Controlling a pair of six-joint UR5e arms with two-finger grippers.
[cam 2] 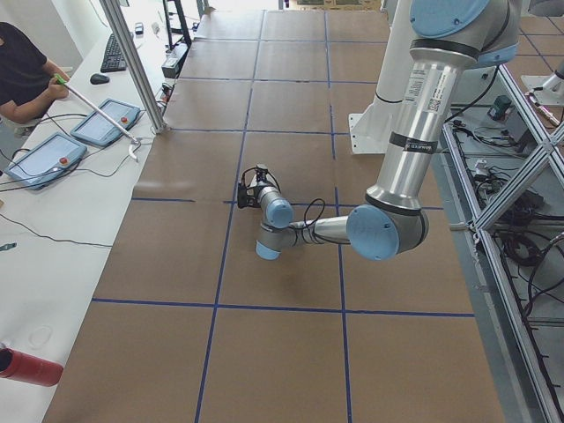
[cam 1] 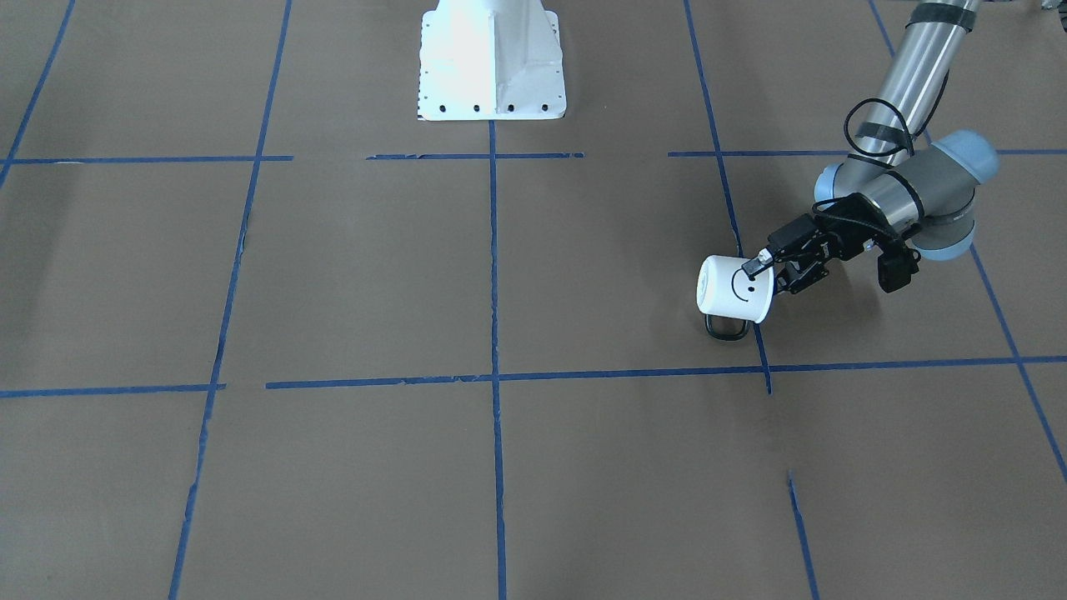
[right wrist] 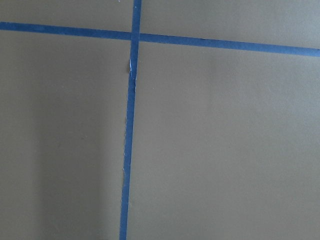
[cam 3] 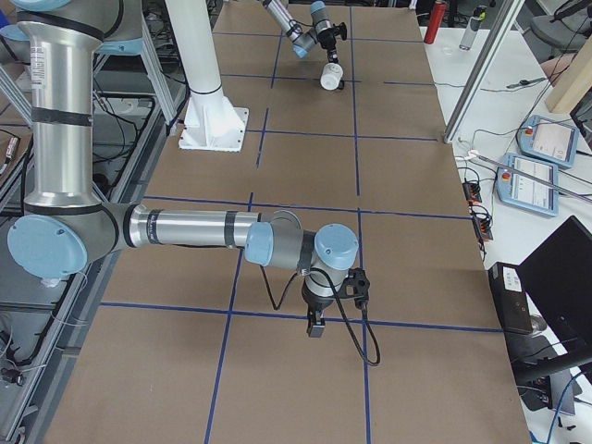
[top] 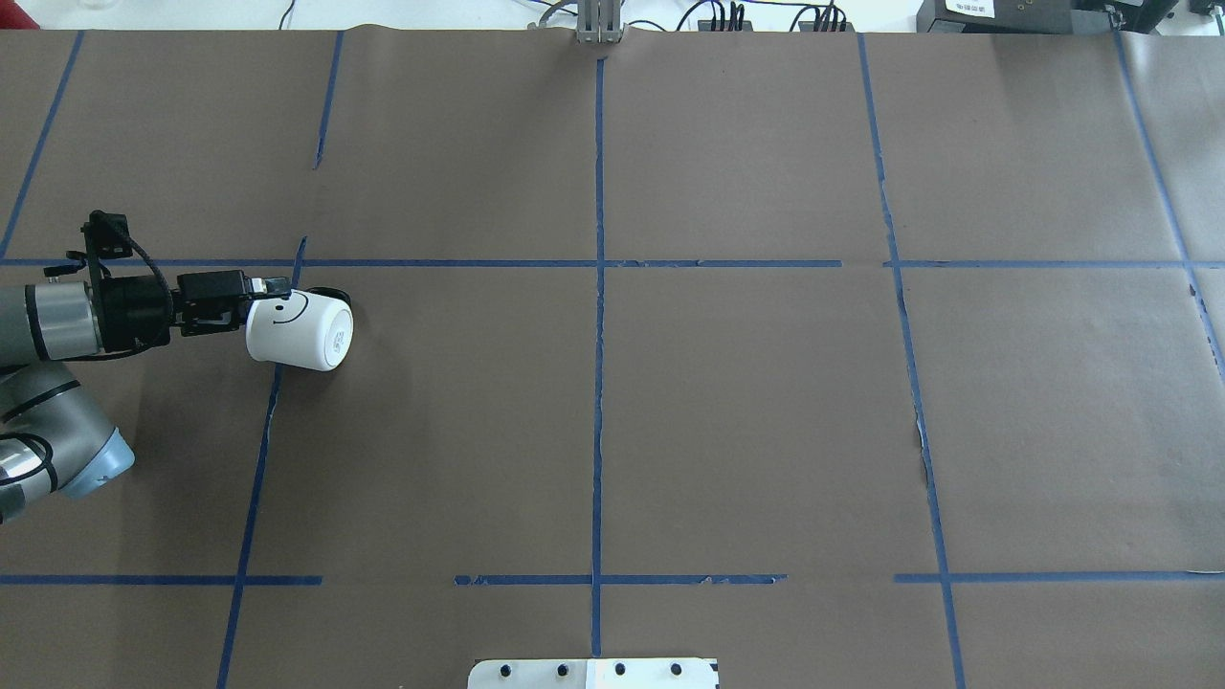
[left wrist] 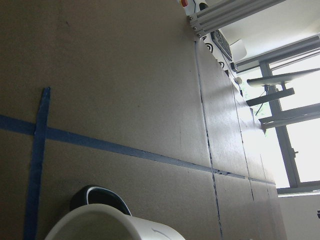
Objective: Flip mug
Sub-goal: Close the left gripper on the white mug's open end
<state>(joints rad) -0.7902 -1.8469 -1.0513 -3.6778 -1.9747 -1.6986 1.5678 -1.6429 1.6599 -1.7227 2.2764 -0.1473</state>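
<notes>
Bright even light; window (left wrist: pixel 300 145) glare blown out, left wrist view; white pedestal (cam 1: pixel 492 58) overexposed; soft shadows.

table (top: pixel 766 431): brown paper | blue tape grid (top: pixel 598 383) | white base (cam 1: pixel 492 67) | mug (top: pixel 297 330) tipped sideways

The mug (cam 1: pixel 733 289) in my left pincer (cam 1: pixel 760 270) looks like glazed white ceramic, smooth with a soft sheen. Its handle (cam 1: pixel 725 327), at six o'clock of the body in the front view, is glossy black. The pincer itself is matt black; plastic or coated metal, I cannot tell. My left arm (cam 1: pixel 913 62) is brushed silvery metal with smooth pale-blue plastic caps (cam 1: pixel 971 158). Matt brown paper (cam 1: pixel 375 275) lies beneath, crossed by blue tape (cam 1: pixel 493 267), frayed in places. At twelve o'clock, the base plate (cam 1: pixel 492 62) is glossy white painted metal.
</notes>
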